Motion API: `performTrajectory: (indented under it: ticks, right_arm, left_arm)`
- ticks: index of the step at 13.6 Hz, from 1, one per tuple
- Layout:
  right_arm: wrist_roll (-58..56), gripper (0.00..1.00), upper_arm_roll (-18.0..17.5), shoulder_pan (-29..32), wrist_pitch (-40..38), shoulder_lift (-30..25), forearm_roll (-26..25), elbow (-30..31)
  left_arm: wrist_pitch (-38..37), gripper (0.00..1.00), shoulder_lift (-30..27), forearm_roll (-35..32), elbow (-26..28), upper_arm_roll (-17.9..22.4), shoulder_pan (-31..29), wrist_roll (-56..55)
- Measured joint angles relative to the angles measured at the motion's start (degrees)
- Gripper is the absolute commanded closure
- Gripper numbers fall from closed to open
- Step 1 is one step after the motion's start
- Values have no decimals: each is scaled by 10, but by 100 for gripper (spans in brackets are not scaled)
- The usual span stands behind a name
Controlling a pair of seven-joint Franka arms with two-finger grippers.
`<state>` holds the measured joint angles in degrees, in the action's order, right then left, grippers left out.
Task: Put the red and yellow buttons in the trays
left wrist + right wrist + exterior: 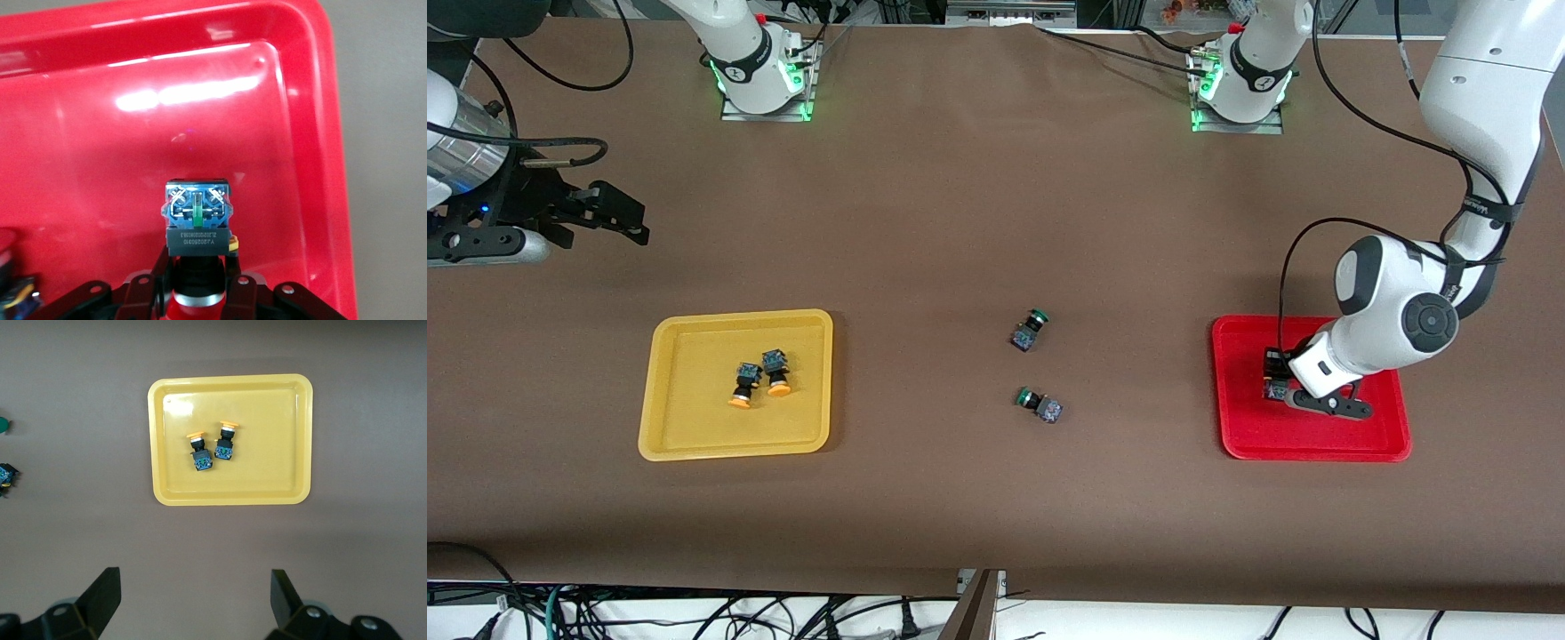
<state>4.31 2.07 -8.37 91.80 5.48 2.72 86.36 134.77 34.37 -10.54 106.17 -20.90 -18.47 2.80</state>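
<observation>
left pincer point(197, 293) grips a red button point(199, 230) low inside the red tray point(1392, 444); tilted release could roll it. right pincer point(193, 600), open, waits near the bench edge; yellow buttons point(763, 378) lie in the yellow tray point(694, 444).

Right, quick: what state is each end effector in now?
Left end effector: shut on a red button, over the red tray.
Right end effector: open, holding nothing.

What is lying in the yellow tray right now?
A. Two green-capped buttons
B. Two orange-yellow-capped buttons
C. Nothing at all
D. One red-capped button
B: the yellow tray holds two orange-yellow-capped buttons lying side by side, as the right wrist view confirms, while the two green-capped buttons lie on the bare table between the trays.
</observation>
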Motion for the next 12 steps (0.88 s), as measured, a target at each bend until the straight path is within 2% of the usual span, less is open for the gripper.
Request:
performTrajectory:
  ticks: [1, 2, 4, 8, 10, 12]
  right_arm:
    - [0, 1, 0, 0, 0, 1, 0, 0]
    - [0, 1, 0, 0, 0, 1, 0, -1]
    - [0, 1, 0, 0, 0, 1, 0, -1]
    - [0, 1, 0, 0, 1, 1, 0, -1]
    - [-1, 1, 0, 0, -2, 3, 0, 1]
    - [-1, 1, 0, 0, -4, 6, 0, 5]
  left_arm:
    - [6, 89, -3, 0, 10, -3, 1, 0]
    - [15, 67, -5, 0, 19, -4, 2, 0]
    - [28, 0, -5, 0, 29, -3, 2, 0]
    - [23, 0, -14, 0, 6, -3, 1, 0]
    - [-38, 0, -21, 0, -46, -7, 2, 0]
    - [-134, 0, -27, 0, -125, -24, 5, -2]
